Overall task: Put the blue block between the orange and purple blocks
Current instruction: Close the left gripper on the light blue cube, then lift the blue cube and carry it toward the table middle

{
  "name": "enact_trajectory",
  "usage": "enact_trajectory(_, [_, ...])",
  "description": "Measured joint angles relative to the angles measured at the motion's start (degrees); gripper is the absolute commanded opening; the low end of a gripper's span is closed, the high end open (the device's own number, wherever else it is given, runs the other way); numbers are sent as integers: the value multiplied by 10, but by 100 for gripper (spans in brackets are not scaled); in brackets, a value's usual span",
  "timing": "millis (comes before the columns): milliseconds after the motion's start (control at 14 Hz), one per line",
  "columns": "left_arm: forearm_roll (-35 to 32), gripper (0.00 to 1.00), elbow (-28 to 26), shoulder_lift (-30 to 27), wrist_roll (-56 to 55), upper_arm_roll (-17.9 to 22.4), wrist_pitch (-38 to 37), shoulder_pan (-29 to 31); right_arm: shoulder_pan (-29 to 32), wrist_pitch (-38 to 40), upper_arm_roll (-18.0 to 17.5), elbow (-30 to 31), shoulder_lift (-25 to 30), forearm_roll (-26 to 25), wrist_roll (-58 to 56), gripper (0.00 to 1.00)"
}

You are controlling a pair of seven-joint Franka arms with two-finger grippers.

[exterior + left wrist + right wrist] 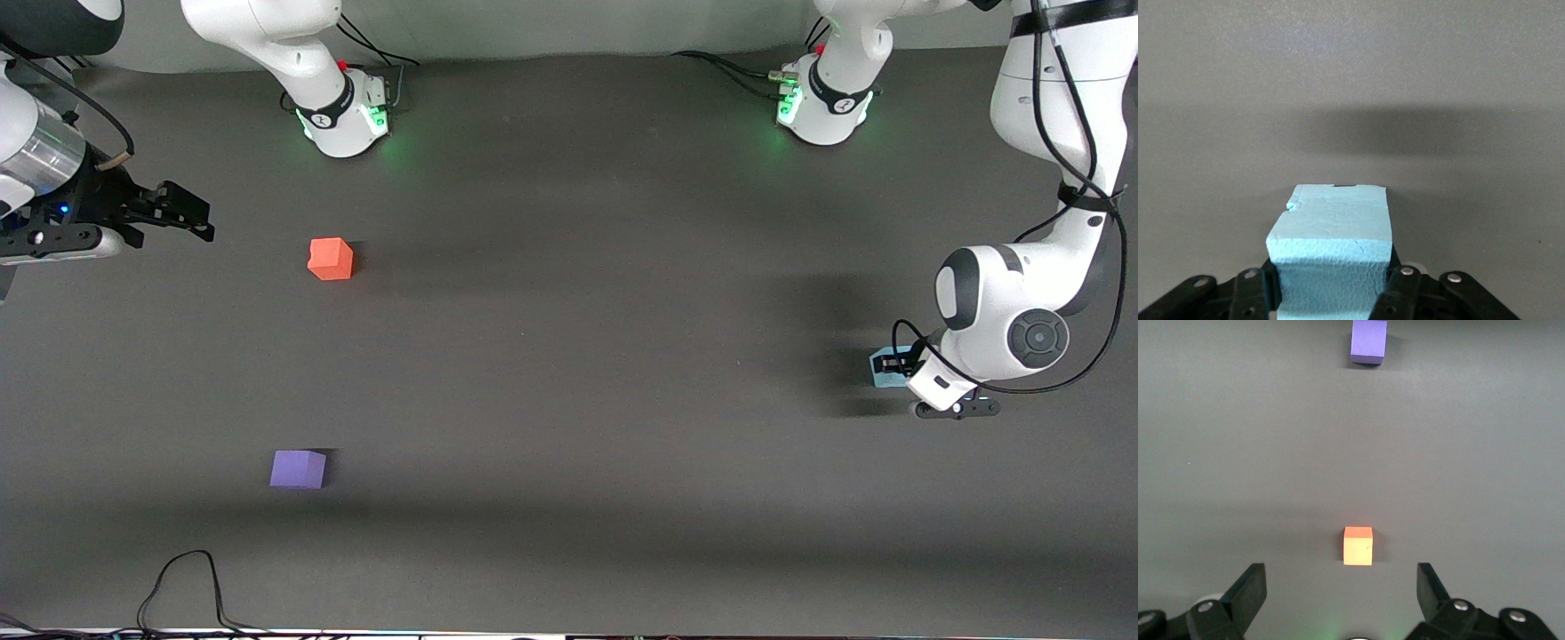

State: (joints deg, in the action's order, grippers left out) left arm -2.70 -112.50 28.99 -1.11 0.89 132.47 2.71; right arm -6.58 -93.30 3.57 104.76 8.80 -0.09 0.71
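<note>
Blue block (883, 373): toward the left arm's end of the table, caught between the fingers of the left gripper (900, 363), well apart from the other two cubes. Nearer to the front camera than the orange block (330, 259), farther from it than the purple block (298, 469).

Starting at the right arm's end of the table: right gripper (191, 218) up over the dark table (578, 356), jaws spread wide, nothing between them, arm waiting. In the right wrist view, the right gripper's own fingers (1255, 587) apart on either side, orange block (1357, 546) lying on the mat past them, purple block (1368, 340) farther off along the same line.

Next, orange block flat on the table, near the right gripper but not touched by it. Purple block also flat on the table, nearer to the front camera than the orange one, a wide bare stretch between the two.

Last, at the left arm's end: left gripper lowered close to the table, clenched on the blue block. In the left wrist view, blue block (1335, 247) pinched at both sides, one black finger (1265, 287) pressed against each flank, top face and one chipped corner showing. Cannot tell whether resting on the mat or lifted just off it.
</note>
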Motion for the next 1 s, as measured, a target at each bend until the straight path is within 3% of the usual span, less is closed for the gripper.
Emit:
enact_trajectory(357, [0,0,11,-14,1,-1,-25,0,0,0,0,0,0,0,-1,100])
enact_trajectory(1000, [0,0,80,-269,2,-4,-404,2,0,0,0,-6,6,0,-2,100])
